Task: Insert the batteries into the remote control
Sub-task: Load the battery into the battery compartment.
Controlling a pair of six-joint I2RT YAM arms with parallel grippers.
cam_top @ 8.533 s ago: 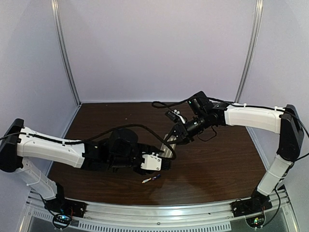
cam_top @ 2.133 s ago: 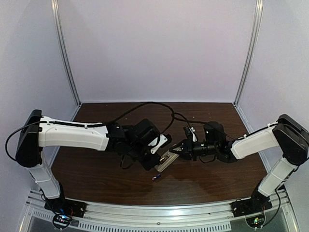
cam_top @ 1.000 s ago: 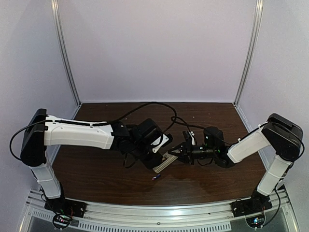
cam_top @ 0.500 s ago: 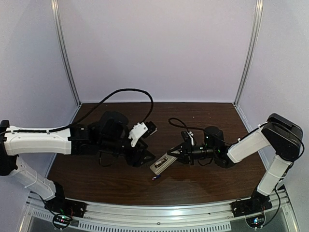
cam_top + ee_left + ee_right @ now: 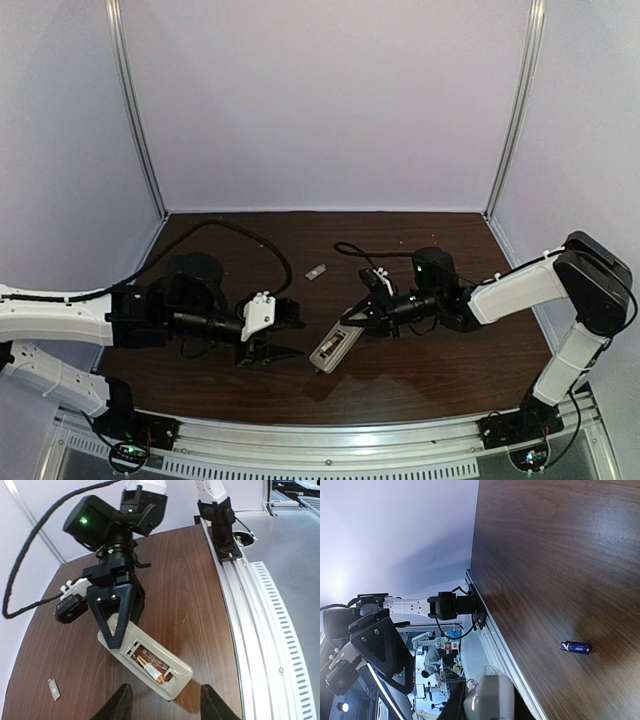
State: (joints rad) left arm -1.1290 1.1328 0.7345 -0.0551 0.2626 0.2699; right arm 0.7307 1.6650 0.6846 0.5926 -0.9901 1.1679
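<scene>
The white remote control [image 5: 333, 347] hangs tilted just over the table, back side up, with my right gripper [image 5: 358, 320] shut on one end. Its battery compartment [image 5: 150, 665] is uncovered, and one whitish-gold battery [image 5: 152, 670] lies inside. The right wrist view shows the remote's end [image 5: 489, 695] between the jaws of the right gripper [image 5: 487, 712], and a blue-purple battery [image 5: 575, 647] lying loose on the table. My left gripper [image 5: 288, 332] is open and empty to the left of the remote. Its fingertips [image 5: 120, 705] stand wide apart in front of the remote.
A small grey battery cover [image 5: 316, 271] lies on the brown table behind the remote, also in the left wrist view as a cover [image 5: 52, 690] at far left. The metal rail [image 5: 330, 440] runs along the near table edge.
My left arm has pulled back to the left, away from the remote, and its gripper is still open. The right gripper has kept the remote and shifted it slightly.
</scene>
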